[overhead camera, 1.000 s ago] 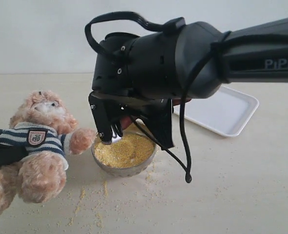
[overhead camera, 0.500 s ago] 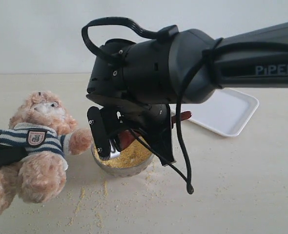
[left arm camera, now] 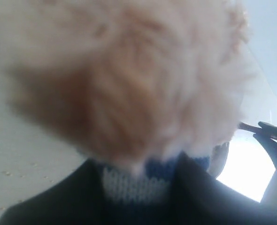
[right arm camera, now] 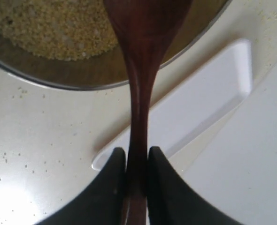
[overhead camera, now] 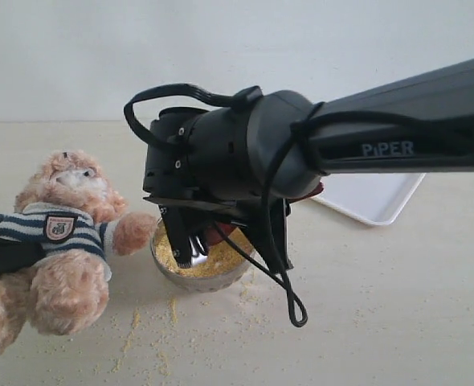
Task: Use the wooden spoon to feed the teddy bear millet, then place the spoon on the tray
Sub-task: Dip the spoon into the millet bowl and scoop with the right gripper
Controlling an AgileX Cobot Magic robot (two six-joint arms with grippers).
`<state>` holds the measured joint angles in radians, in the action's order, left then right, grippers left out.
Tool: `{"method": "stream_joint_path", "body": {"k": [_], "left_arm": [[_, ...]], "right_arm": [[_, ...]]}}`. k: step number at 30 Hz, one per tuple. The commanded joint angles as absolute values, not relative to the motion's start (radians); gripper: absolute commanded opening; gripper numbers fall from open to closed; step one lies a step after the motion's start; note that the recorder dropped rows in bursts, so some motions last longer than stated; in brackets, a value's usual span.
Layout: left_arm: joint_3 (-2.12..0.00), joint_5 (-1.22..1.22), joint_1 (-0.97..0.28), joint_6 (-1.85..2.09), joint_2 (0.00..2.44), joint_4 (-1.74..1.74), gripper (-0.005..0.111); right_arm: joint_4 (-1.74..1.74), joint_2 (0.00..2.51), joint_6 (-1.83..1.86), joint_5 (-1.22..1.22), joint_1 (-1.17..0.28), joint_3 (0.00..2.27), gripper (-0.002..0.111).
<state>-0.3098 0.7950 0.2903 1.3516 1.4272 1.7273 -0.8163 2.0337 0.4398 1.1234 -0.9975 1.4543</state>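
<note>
The pale counter [overhead camera: 382, 322] stands against a plain light wall, with loose yellow grains scattered in front of a round steel bowl [overhead camera: 213, 281]. Your right tool [right arm camera: 136, 164] is clamped on the handle of the wooden spoon [right arm camera: 141, 70]. The spoon's long axis runs straight out from the jaws, and its round end sits inside the bowl, over the millet [right arm camera: 49, 28]. I cannot tell whether it carries a load. Your left tool [left arm camera: 138, 185] appears closed on the striped middle of the teddy bear [overhead camera: 60, 233], propping it just left of the bowl with one paw near the rim. The coming move, in my judgement, turns on this: the bear's face lies up and to the left of the spoon's end, so the spoon must rise clear of the rim and travel leftward, kept level. The tray [overhead camera: 373, 201] lies well apart on the opposite side, behind the right arm.
</note>
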Motion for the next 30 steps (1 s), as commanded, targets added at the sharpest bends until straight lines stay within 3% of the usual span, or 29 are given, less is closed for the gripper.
{"method": "stream_joint_path", "body": {"k": [1,12,30], "left_arm": [[-0.308,0.811,0.294,1.347,1.424,1.744,0.005],[-0.312,0.811,0.294,1.347,1.424,1.744,0.005],[-0.312,0.811,0.294,1.347,1.424,1.744,0.005]], "right_arm": [[-0.825,2.035,0.430,1.132,-1.000,1.462,0.000],[-0.854,2.035,0.445,1.105,-1.082,1.462,0.000],[-0.793,2.058,0.442,1.153,-1.079,1.462,0.000]]}}
